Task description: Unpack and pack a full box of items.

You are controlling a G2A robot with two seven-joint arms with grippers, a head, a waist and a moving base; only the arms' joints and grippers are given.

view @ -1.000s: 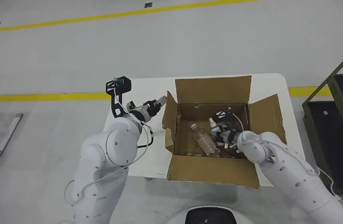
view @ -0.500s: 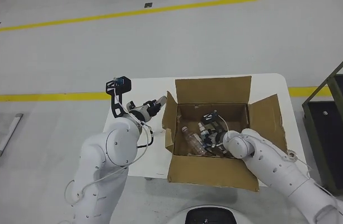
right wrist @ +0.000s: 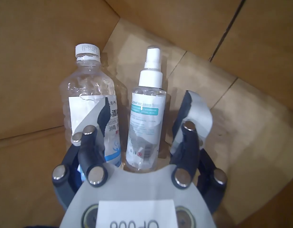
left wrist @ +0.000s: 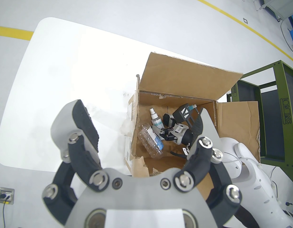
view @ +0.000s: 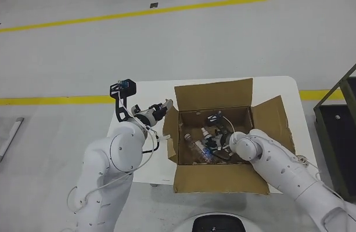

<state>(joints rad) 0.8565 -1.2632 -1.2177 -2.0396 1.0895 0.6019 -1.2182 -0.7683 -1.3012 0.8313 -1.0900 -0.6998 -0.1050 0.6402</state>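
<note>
The cardboard box (view: pixel 218 178) sits on the white bench (left wrist: pixel 65 72) with its flaps spread. Two bottles lie side by side on its floor, caps pointing the same way: a spray bottle (right wrist: pixel 144 122) and a clear bottle (right wrist: pixel 87 88), the clear one closer to the box's left wall. The right fingers (right wrist: pixel 194 110) are down inside the box, spread wide on either side of the spray bottle and not gripping it. One finger crosses the clear bottle's label. The left fingers (left wrist: pixel 84 124) hang wide apart and empty above the bench, just outside the left flap, which stands between them and the bottles. A green cart (view: pixel 340 116) stands beyond the bench's right end.
</note>
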